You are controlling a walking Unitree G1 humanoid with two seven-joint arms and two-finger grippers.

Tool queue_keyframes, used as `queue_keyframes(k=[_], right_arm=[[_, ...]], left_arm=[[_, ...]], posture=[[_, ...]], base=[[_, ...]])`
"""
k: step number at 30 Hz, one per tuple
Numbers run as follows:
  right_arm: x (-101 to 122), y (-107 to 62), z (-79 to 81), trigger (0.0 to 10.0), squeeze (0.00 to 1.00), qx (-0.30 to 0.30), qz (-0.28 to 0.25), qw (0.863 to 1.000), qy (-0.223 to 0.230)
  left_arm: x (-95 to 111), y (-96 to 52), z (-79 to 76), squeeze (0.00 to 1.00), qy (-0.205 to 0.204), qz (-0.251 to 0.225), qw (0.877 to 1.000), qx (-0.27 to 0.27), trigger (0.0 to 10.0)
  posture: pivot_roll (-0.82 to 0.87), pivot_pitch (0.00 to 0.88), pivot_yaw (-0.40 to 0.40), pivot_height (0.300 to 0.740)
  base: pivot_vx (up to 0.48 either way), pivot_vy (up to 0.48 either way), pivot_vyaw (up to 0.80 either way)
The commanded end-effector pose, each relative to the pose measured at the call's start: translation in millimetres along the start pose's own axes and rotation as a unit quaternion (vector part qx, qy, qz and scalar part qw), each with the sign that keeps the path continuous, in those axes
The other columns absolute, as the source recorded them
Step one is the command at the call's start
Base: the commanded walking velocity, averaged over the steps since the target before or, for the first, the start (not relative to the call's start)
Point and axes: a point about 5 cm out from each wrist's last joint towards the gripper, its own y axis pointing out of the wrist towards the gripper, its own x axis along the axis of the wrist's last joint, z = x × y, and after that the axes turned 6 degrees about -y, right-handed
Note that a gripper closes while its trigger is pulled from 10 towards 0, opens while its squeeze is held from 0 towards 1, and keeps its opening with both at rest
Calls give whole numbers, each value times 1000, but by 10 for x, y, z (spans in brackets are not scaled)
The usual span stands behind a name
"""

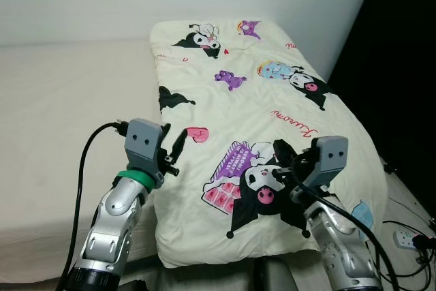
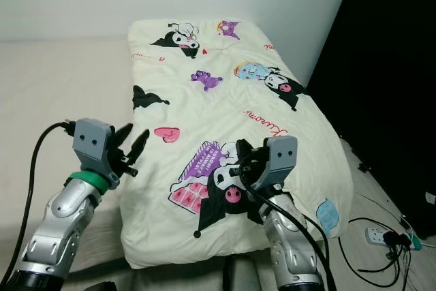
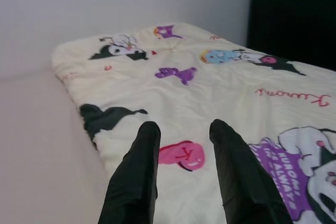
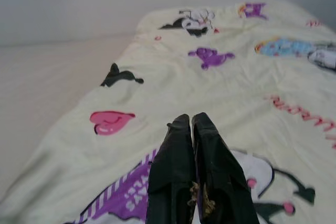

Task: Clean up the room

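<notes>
Hovering over the folded cartoon-print quilt (image 1: 259, 120) on the bed (image 1: 61, 134), the parted, empty left claw (image 1: 178, 146) should pinch its near edge while the right claw (image 4: 191, 129), closed and empty, opens to match.

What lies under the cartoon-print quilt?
The quilt lies folded on a beige mattress, bare on the robot's left. Whatever it covers is hidden.

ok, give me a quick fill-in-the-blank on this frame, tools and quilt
1. The left tool's fingers are ____.
2. The right tool's fingers are ____.
3. The folded quilt lies on the ____ half of the bed.
4. The heart ahead of the left tool is ____.

Missing: open; shut; right; pink
</notes>
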Motion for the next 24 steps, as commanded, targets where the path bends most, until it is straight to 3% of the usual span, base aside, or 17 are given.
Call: queue_keyframes(k=[1, 4, 24], right_arm=[[13, -28, 37, 10000, 0, 12, -16, 1000, -22], [12, -47, 6, 10000, 0, 0, -23, 999, -41], [-81, -75, -23, 10000, 0, -9, -10, 998, -58]], left_arm=[[-118, -34, -93, 0, 12, 21, 1000, -17, 10000], [-134, -32, -210, 0, 1, 30, 999, -27, 10000], [-227, 22, -367, 0, -11, 49, 999, -9, 10000]], posture=[[-133, 61, 40, 560], [-139, 55, 36, 570], [-140, 56, 32, 634]], base=[[0, 0, 0], [0, 0, 0], [0, 0, 0]])
